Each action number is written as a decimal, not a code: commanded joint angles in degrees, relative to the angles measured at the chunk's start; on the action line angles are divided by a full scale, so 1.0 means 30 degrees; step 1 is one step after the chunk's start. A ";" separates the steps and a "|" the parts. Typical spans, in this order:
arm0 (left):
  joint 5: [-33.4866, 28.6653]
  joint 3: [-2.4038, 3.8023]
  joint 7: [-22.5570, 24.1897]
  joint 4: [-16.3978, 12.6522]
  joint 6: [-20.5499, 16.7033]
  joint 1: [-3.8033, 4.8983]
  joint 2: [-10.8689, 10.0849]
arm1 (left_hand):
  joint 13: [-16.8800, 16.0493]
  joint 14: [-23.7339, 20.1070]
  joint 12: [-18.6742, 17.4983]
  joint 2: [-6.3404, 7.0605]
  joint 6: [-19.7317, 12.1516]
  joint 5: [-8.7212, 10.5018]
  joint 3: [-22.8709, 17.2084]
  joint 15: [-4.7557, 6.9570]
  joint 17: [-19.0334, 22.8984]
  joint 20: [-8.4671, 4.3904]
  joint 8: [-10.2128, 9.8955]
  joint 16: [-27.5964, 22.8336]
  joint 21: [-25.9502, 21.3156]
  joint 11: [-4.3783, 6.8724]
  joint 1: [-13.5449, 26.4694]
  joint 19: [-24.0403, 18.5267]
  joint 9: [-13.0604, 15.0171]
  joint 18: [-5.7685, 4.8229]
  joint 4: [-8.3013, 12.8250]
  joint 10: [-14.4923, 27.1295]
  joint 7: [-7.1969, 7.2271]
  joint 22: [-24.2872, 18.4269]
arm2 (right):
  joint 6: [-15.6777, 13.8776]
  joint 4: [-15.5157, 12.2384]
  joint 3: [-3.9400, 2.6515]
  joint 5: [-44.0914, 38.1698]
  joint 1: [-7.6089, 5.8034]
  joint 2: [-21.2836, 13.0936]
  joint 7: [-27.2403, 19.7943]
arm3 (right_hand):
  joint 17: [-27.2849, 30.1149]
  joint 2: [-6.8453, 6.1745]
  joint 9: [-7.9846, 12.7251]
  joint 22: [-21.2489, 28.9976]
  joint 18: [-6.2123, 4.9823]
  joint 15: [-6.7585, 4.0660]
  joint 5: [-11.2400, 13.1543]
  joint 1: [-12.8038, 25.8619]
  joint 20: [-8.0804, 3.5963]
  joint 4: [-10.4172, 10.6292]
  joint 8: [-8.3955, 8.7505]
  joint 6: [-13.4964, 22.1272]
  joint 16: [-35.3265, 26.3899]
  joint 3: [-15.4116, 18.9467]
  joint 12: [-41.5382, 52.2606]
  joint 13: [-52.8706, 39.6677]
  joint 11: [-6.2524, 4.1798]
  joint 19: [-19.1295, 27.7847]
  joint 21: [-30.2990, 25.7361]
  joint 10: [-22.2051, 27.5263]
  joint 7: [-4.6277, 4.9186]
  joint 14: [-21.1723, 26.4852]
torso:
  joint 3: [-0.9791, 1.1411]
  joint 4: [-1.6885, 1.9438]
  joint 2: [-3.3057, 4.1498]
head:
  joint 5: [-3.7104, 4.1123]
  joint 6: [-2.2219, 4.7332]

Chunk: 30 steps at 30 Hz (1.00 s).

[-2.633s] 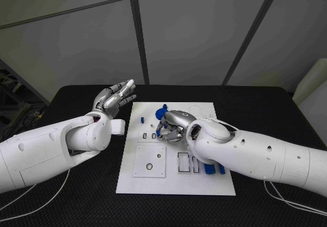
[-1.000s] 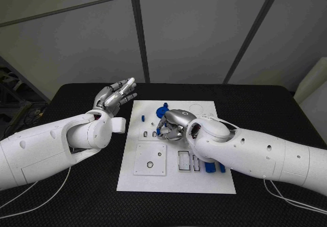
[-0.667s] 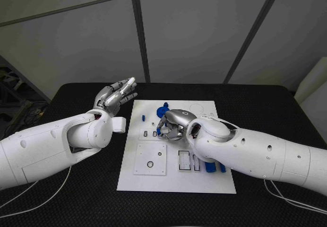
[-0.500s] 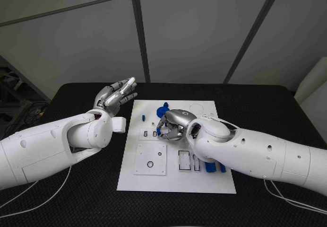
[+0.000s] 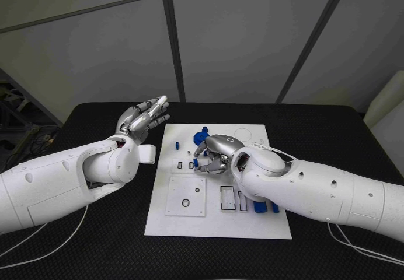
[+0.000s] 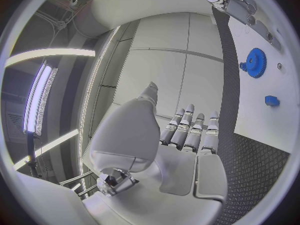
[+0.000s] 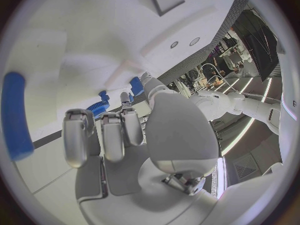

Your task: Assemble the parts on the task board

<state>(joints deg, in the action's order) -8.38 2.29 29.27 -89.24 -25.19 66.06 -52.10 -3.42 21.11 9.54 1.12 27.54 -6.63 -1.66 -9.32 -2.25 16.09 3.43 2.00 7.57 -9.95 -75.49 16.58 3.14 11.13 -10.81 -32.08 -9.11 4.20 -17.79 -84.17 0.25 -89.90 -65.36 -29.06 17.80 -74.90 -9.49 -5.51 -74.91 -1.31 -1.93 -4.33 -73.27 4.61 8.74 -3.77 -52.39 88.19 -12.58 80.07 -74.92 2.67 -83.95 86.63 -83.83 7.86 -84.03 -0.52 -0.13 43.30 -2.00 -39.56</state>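
Observation:
The white task board [image 5: 219,224] lies in the middle of the black table. A blue gear [image 5: 199,139] sits near its far edge, with a small blue peg [image 5: 177,146] to its left. My right hand [image 5: 215,154] is low over the board just in front of the gear, fingers curled beside a sliver of blue [image 5: 197,155]; whether it grips that piece is hidden. From the right wrist the gear [image 7: 97,107] shows past the fingers [image 7: 103,135]. My left hand [image 5: 143,119] is raised off the board's far left corner, open and holding nothing.
Two blue parts [image 5: 265,207] lie on the board's right side against my right forearm. Rectangular slots [image 5: 227,198] and a square inset with two rings [image 5: 185,198] occupy the board's middle. A long blue piece [image 7: 15,115] lies on the board beside my right hand.

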 commanded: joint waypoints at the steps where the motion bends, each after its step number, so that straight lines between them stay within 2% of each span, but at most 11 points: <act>1: 0.0089 0.0018 0.0010 0.0003 0.0317 0.0033 0.0020 | 0.0004 0.0152 0.0041 -0.0248 0.0040 -0.0061 0.0042 -0.0015 -0.0023 -0.0022 -0.0068 0.0102 0.0136 -0.0047 -0.0025 0.0113 -0.0025 -0.0233 0.0170 -0.0007 -0.1046 0.0034 | -0.1804 -0.0293 -0.0003 0.0056 -0.0004 -0.0183 -0.0557 | -0.3568 -0.0225 -0.0030 -0.3012 -0.0024 0.0184 0.0070 -0.0051 0.0107 0.0135 0.0072 0.0139 -0.0099 -0.0037 -0.0069 -0.2256 0.0100 -0.0860 -0.0107 0.0061 -0.0027 -0.1627 | 0.0016 0.0011 -0.0009 | -0.0025 0.0018; 5: 0.0243 0.0018 -0.0148 0.0035 0.0539 0.0030 0.0013 | -0.0091 0.1562 0.0459 -0.0500 0.0422 -0.0058 0.0133 -0.0245 -0.0159 0.0126 -0.0008 0.0330 0.0768 -0.0319 -0.0017 0.1234 0.0022 -0.0251 0.0530 -0.1031 -0.1292 0.0296 | -0.2718 -0.0841 -0.0010 0.0633 0.0038 -0.0705 -0.1643 | -0.3605 -0.0313 -0.0048 -0.2980 -0.0032 0.0212 -0.0023 -0.0231 0.0135 0.0302 0.0073 0.0322 -0.0083 -0.0022 -0.0056 -0.2259 0.0134 -0.0845 -0.0131 0.0050 0.0013 -0.1637 | 0.0028 0.0002 -0.0048 | -0.0057 0.0038; 7: 0.0658 0.0018 -0.0425 0.0069 0.0844 0.0028 -0.0046 | -0.0235 0.5761 0.1257 -0.0784 0.1940 -0.0052 0.0197 -0.0486 -0.0568 0.0172 0.0359 0.1275 0.2665 -0.0737 -0.0044 0.4820 0.0228 -0.0360 0.0892 -0.2911 -0.1597 0.1121 | -0.2849 -0.1401 -0.0020 0.1556 0.0051 -0.1346 -0.2854 | -0.3134 -0.0314 -0.0087 -0.2299 -0.0187 0.0235 -0.0144 -0.0522 0.0162 0.0434 0.0041 0.0438 -0.0324 -0.0072 -0.0270 -0.2082 0.0164 -0.0453 -0.0564 0.0195 0.0043 -0.1512 | 0.0046 -0.0025 -0.0110 | -0.0111 0.0130; 9: 0.1352 0.0018 -0.0871 0.0117 0.1332 0.0028 -0.0130 | -0.0395 0.8861 0.2025 -0.0949 0.5113 -0.0050 0.0217 -0.0410 -0.0896 0.0181 0.1271 0.2283 0.3787 -0.0688 -0.0145 0.6857 0.0707 -0.0320 0.1199 -0.4744 -0.1825 0.1544 | -0.2547 -0.1947 -0.0038 0.2543 0.0050 -0.2040 -0.3628 | -0.2551 -0.0278 -0.0197 -0.1455 -0.0379 0.0221 -0.0152 -0.0767 0.0163 0.0560 -0.0052 0.0260 -0.0655 -0.0102 -0.0813 -0.1645 0.0144 0.0039 -0.1126 0.0565 0.0011 -0.1340 | 0.0074 -0.0051 -0.0207 | -0.0167 0.0178; 10: 0.1828 0.0018 -0.1141 0.0153 0.1615 0.0027 -0.0167 | -0.0460 0.9963 0.2367 -0.1067 0.6285 -0.0025 0.0223 -0.0210 -0.1023 0.0018 0.1703 0.2731 0.4271 -0.0541 -0.0139 0.7729 0.0921 -0.0231 0.1284 -0.5640 -0.1724 0.1715 | -0.2310 -0.2199 -0.0101 0.3117 0.0045 -0.2412 -0.3928 | -0.2371 -0.0266 -0.0271 -0.1170 -0.0442 0.0201 -0.0127 -0.0854 0.0150 0.0610 -0.0122 0.0077 -0.0770 -0.0098 -0.1021 -0.1474 0.0111 0.0203 -0.1327 0.0702 -0.0028 -0.1285 | 0.0086 -0.0057 -0.0265 | -0.0189 0.0172; 11: 0.1928 0.0018 -0.1196 0.0161 0.1672 0.0027 -0.0174 | -0.0476 1.0688 0.2543 -0.1143 0.6737 -0.0007 0.0232 -0.0035 -0.1104 -0.0136 0.1884 0.2996 0.4588 -0.0381 -0.0132 0.8317 0.1010 -0.0194 0.1343 -0.6203 -0.1597 0.1820 | -0.2270 -0.2243 -0.0124 0.3238 0.0043 -0.2485 -0.3984 | -0.2143 -0.0251 -0.0327 -0.0848 -0.0513 0.0177 -0.0079 -0.0900 0.0140 0.0637 -0.0184 -0.0082 -0.0907 -0.0094 -0.1155 -0.1363 0.0084 0.0388 -0.1548 0.0787 -0.0063 -0.1217 | 0.0090 -0.0058 -0.0284 | -0.0196 0.0163; 14: 0.3847 0.0018 -0.2259 0.0257 0.2644 0.0027 -0.0325 | -0.0488 1.3092 0.3005 -0.1401 0.8048 0.0030 0.0221 0.0791 -0.1460 -0.0859 0.2283 0.3782 0.5576 0.0348 -0.0172 1.0225 0.1230 -0.0146 0.1536 -0.8166 -0.0923 0.2125 | -0.1618 -0.2921 -0.0556 0.5183 -0.0047 -0.3733 -0.4688 | -0.1297 -0.0243 -0.0471 0.0238 -0.0744 0.0091 0.0118 -0.1031 0.0063 0.0740 -0.0221 -0.0397 -0.1467 -0.0017 -0.1656 -0.0942 0.0000 0.0995 -0.2341 0.1090 -0.0148 -0.0967 | 0.0141 -0.0083 -0.0508 | -0.0290 0.0196; 17: 0.5757 0.0020 -0.3469 0.0257 0.3510 0.0032 -0.0498 | -0.0526 1.5900 0.3409 -0.1576 0.9398 0.0042 0.0148 0.1802 -0.2112 -0.1770 0.2669 0.4875 0.6757 0.1234 -0.0246 1.2341 0.1451 -0.0126 0.1613 -1.0274 -0.0124 0.2557 | -0.1247 -0.3280 -0.0833 0.6601 -0.0280 -0.4721 -0.4967 | -0.1195 -0.0157 -0.0577 0.0386 -0.0767 0.0035 0.0116 -0.1143 0.0011 0.0754 -0.0275 -0.0679 -0.1579 -0.0022 -0.1686 -0.0896 -0.0071 0.1039 -0.2487 0.1079 -0.0220 -0.0957 | 0.0204 -0.0107 -0.0719 | -0.0359 0.0140; 24: 1.0397 0.0025 -0.6612 -0.0212 0.4960 0.0226 -0.0830 | -0.0703 2.1045 0.3648 -0.1533 1.1682 0.0045 0.0190 0.3623 -0.4374 -0.3634 0.3258 0.7606 0.9484 0.2786 -0.0077 1.6285 0.2209 -0.0166 0.1587 -1.4015 0.1256 0.3782 | -0.0955 -0.3603 -0.1076 0.8285 -0.0875 -0.6403 -0.4433 | -0.1073 -0.0110 -0.0666 0.0596 -0.0805 -0.0006 0.0033 -0.1126 -0.0037 0.0809 -0.0285 -0.0889 -0.1693 0.0016 -0.1638 -0.0910 -0.0133 0.1109 -0.2666 0.1010 -0.0289 -0.0950 | 0.0403 -0.0170 -0.1199 | -0.0494 -0.0041; 26: 1.1833 0.0024 -0.8145 -0.0219 0.5581 0.0478 -0.0799 | -0.1137 2.1748 0.3966 -0.1368 1.1882 0.0178 0.0500 0.3978 -0.5795 -0.4005 0.3289 0.9116 1.0328 0.3056 0.0378 1.6940 0.2546 -0.0216 0.1322 -1.4902 0.1474 0.4257 | -0.0881 -0.3525 -0.1105 0.8464 -0.0987 -0.6683 -0.4171 | -0.1007 -0.0150 -0.0686 0.0679 -0.0821 -0.0015 0.0030 -0.1065 -0.0047 0.0852 -0.0276 -0.0926 -0.1744 0.0069 -0.1628 -0.0909 -0.0146 0.1142 -0.2733 0.0989 -0.0304 -0.0940 | 0.0462 -0.0178 -0.1337 | -0.0547 -0.0138; 30: 1.4949 0.0018 -1.1137 -0.0171 0.6207 0.0912 -0.0551 | -0.3377 2.1858 0.5489 -0.1350 1.2298 0.0345 0.1081 0.4469 -1.5626 -0.4530 0.3573 1.8319 1.3005 0.3527 0.1042 1.7451 0.3849 -0.0434 0.0598 -1.6069 0.1946 0.6541 | -0.0806 -0.3373 -0.1132 0.8631 -0.1104 -0.6991 -0.3876 | -0.0877 -0.0302 -0.0730 0.0851 -0.0852 -0.0033 0.0003 -0.0883 -0.0070 0.1004 -0.0212 -0.0956 -0.1858 0.0239 -0.1697 -0.0832 -0.0165 0.1201 -0.2882 0.1007 -0.0324 -0.0924 | 0.0560 -0.0170 -0.1508 | -0.0635 -0.0267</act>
<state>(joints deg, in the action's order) 24.55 2.33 6.41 -89.70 -11.22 68.67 -53.96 -13.41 83.94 25.77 -2.95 64.14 -5.74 1.39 3.90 -46.80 2.60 13.99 54.88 46.24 0.40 -72.75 68.76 14.60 11.12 -8.81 -79.89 -3.22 23.56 -21.25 -94.29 -3.09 -66.87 -68.53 -49.95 5.67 -74.94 -9.94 -7.67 -72.40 -3.13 -1.52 -4.16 -76.28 4.29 11.56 -4.44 -54.73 82.85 -11.82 75.21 -74.92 2.66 -80.78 78.22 -80.74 6.85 -84.04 0.85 -0.62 39.44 -3.76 -40.19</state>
